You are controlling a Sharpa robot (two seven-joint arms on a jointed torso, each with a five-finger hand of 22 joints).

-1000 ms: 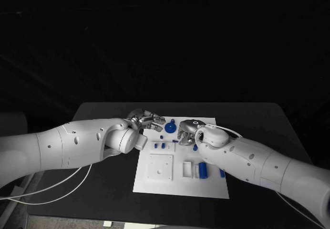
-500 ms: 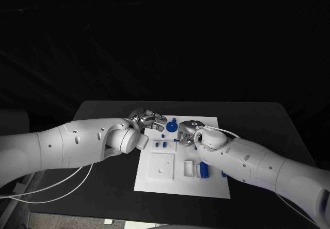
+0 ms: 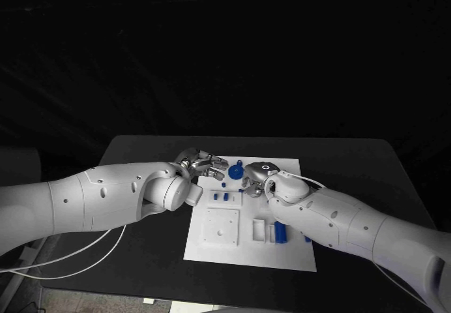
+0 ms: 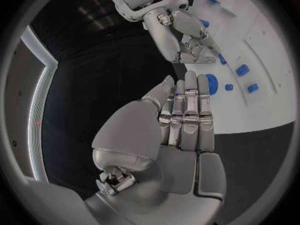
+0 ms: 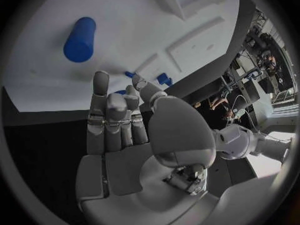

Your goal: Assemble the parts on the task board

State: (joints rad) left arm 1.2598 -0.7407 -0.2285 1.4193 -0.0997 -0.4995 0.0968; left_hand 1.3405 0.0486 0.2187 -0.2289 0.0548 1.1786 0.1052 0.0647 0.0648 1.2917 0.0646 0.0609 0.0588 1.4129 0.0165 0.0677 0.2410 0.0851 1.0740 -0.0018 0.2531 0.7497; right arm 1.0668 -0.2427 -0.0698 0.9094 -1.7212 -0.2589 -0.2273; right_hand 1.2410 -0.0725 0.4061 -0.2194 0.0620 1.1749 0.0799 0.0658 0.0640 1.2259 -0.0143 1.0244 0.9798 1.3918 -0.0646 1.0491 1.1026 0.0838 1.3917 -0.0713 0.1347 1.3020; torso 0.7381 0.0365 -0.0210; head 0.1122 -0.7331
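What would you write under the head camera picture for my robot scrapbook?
Two robot hands, left hand and right hand, meet over the far end of the white task board with its blue parts.

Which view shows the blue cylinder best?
The right wrist view: the blue cylinder lies large and unobstructed on the task board. In the head view it is small, beside the right arm. The left wrist view doesn't clearly show it.

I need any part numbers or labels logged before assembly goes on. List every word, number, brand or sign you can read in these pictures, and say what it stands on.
None can be read.
Task board: plain white, no print seen.
Blue parts, such as the cylinder: no markings seen.
Left hand and right hand: bare metal, no lettering seen.
White arms: no logo or label seen.
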